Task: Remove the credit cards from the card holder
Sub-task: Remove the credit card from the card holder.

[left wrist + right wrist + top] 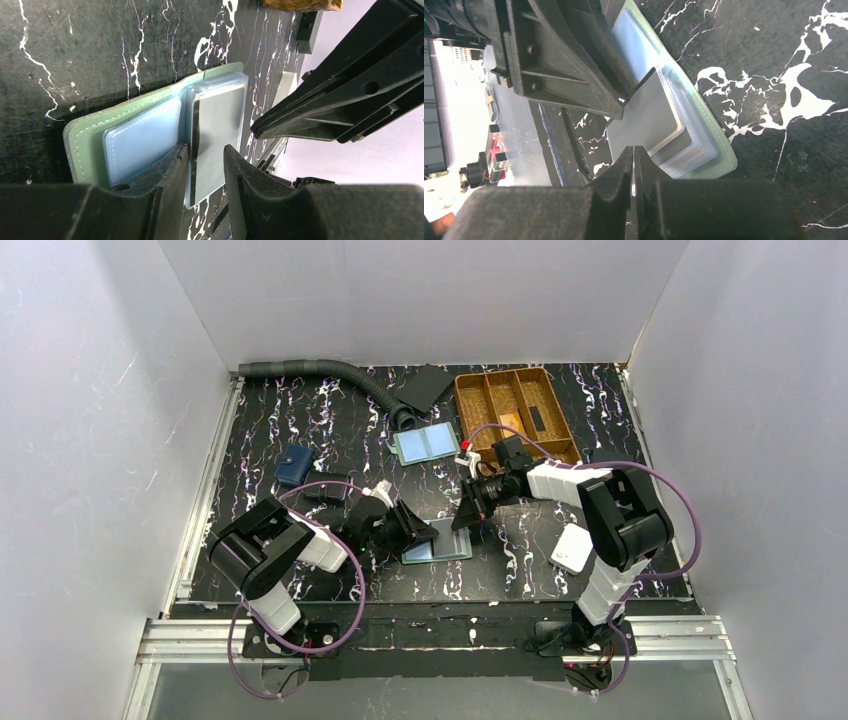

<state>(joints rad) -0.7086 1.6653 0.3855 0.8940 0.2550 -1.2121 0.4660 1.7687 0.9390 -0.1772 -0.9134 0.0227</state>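
- The right hand [632,150] has its fingers drawn almost together, pinching the near edge of a pale grey credit card [644,117].
- The credit card slants up out of the clear sleeves [220,86], one end at the right hand's fingertips and the rest lying over the stack.
- The card holder [80,145] lies open and flat on the bench [270,420], directly beneath both hands. Its green border and a pale blue panel are on the left hand's side.
- More card edges show stacked in the sleeves under the grey one, ahead of the right hand's fingertips.
- The left hand [205,148] is narrowly parted and grips nothing. Its fingers rest on the open holder, one on the blue panel and one on the sleeve stack.
- The two hands' tips are just beside each other, facing across the holder.
- Beyond the right hand stands a woven tray [462,400] with compartments. A small dark piece sits in one of them.
- A second holder [425,443] with two pale-blue panels lies just beside that tray, beyond both hands.
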